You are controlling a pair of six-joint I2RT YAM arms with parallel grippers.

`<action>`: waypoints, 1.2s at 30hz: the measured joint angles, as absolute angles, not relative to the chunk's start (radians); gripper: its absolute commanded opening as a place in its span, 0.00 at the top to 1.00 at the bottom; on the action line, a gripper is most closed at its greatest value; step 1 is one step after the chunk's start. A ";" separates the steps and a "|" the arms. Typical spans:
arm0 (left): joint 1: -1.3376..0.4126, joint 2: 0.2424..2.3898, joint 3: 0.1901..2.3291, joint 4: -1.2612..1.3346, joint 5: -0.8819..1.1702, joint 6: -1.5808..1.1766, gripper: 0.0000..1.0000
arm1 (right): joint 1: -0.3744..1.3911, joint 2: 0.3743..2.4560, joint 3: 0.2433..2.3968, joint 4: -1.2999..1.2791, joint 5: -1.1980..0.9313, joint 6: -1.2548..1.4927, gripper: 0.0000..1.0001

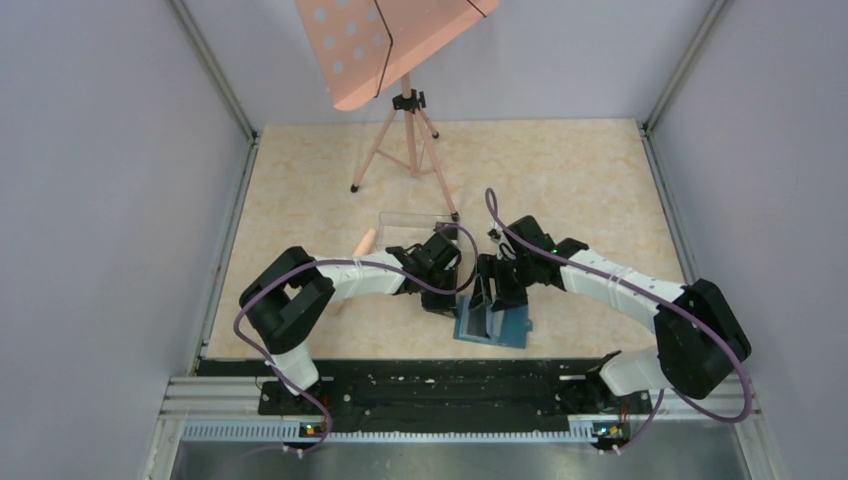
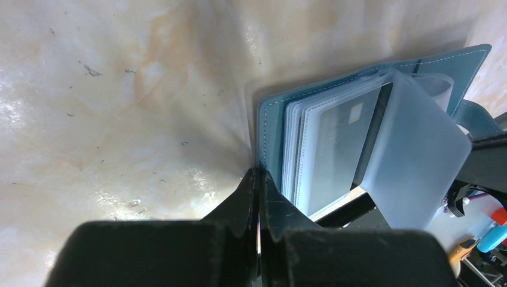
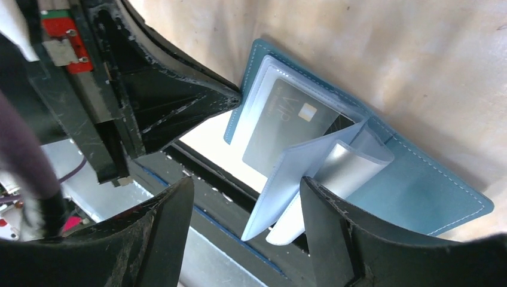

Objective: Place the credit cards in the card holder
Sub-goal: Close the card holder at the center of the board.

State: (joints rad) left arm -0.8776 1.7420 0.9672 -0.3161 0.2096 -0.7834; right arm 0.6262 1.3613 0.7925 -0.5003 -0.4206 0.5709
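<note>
Teal card holder (image 1: pixel 498 330) lies open on counter (image 1: pixel 560 180), lower centre of top view, clear sleeves fanned upward; 1 dark credit card (image 3: pixel 286 122) sits in sleeve, centre of right wrist view; left claw (image 2: pixel 259 179) closed, tips at holder's cover edge, cannot tell if cover pinched; right claw (image 3: pixel 245 230) open, fingers either side of raised sleeves

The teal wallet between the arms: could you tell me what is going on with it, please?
The teal bifold wallet lies open on the beige table. The left end effector is shut, its tips at the cover's edge. The right end effector hangs open over the clear plastic sleeves, where one dark chip card sits.
</note>
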 measured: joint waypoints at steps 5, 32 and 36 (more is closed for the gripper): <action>-0.878 1.744 0.969 -0.315 0.215 -0.783 1.00 | 0.626 1.382 0.790 -0.513 -0.371 0.560 0.38; -0.878 1.746 0.972 -0.316 0.215 -0.783 1.00 | 0.627 1.342 0.810 -0.726 0.003 0.516 0.35; -0.880 1.739 0.968 -0.315 0.202 -0.787 0.95 | 0.627 1.341 0.830 -0.725 0.007 0.515 0.32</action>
